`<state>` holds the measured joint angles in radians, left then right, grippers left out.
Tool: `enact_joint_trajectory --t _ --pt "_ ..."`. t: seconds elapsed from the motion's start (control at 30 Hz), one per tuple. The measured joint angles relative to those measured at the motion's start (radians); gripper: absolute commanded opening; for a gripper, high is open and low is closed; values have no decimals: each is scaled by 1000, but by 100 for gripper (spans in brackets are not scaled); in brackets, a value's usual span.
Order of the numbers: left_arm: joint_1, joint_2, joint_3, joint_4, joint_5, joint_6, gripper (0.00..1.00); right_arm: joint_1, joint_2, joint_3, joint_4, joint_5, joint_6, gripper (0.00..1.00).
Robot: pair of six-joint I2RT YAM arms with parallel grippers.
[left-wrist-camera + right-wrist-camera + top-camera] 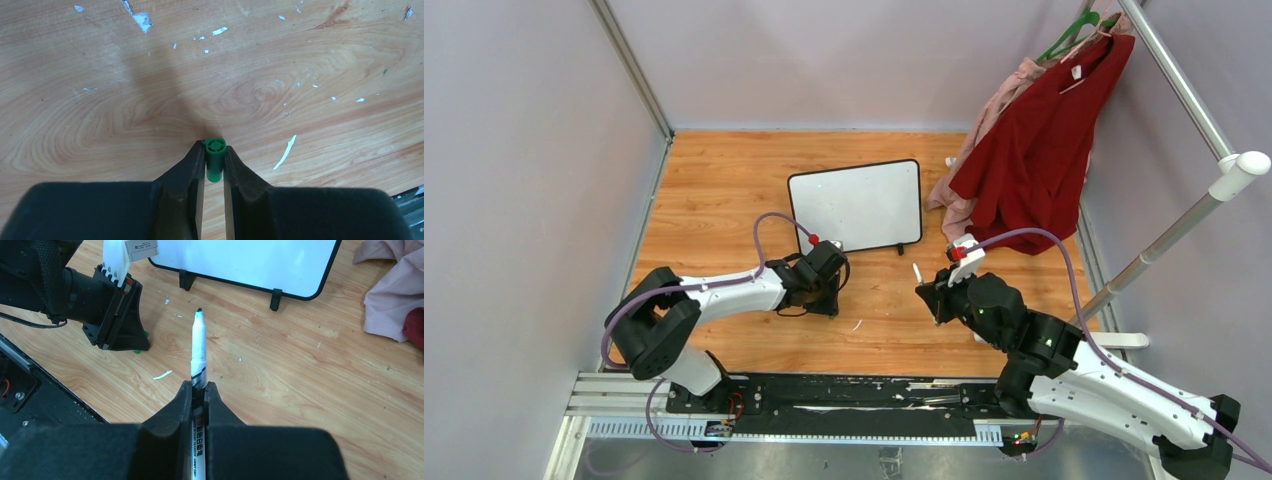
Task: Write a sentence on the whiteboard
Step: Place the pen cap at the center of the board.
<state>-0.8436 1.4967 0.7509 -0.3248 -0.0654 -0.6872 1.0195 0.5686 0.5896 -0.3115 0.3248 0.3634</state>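
Observation:
The whiteboard [856, 205] [260, 260] stands on two small black feet at the middle back of the wooden table. Its face is plain white and no sentence is in view on it. My right gripper [936, 290] [199, 387] is shut on a white marker [198, 345]. The marker's bare dark-green tip points toward the board, well short of it. My left gripper [829, 300] [215, 150] hangs low over the table in front of the board's left part. It is shut on a small green cap [215, 160] [136, 351], which is at or just above the wood.
Red and pink garments [1044, 140] [385, 300] hang from a rack at the back right, its white pole [1184, 225] slanting along the right side. A black rail [824, 400] runs along the near edge. White flecks [285, 152] dot the wood.

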Motion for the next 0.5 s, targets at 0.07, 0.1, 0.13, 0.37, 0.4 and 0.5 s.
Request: enact_joint_trajectory --t 0.07,0.1,0.13,0.37,0.4,0.5 --pt "-1 3 1 10 2 0 22 0 0 0 0 2 -6 0" --pt "-2 5 1 14 2 0 22 0 0 0 0 2 -9 0" --pt "-2 6 1 16 2 0 23 0 0 0 0 3 -12 0" --pt "-2 7 1 22 2 0 30 0 0 0 0 11 -20 0" --pt "-2 8 1 23 2 0 31 0 0 0 0 13 -20 0" --pt "-2 8 1 26 2 -2 33 0 -2 0 0 17 -21 0"
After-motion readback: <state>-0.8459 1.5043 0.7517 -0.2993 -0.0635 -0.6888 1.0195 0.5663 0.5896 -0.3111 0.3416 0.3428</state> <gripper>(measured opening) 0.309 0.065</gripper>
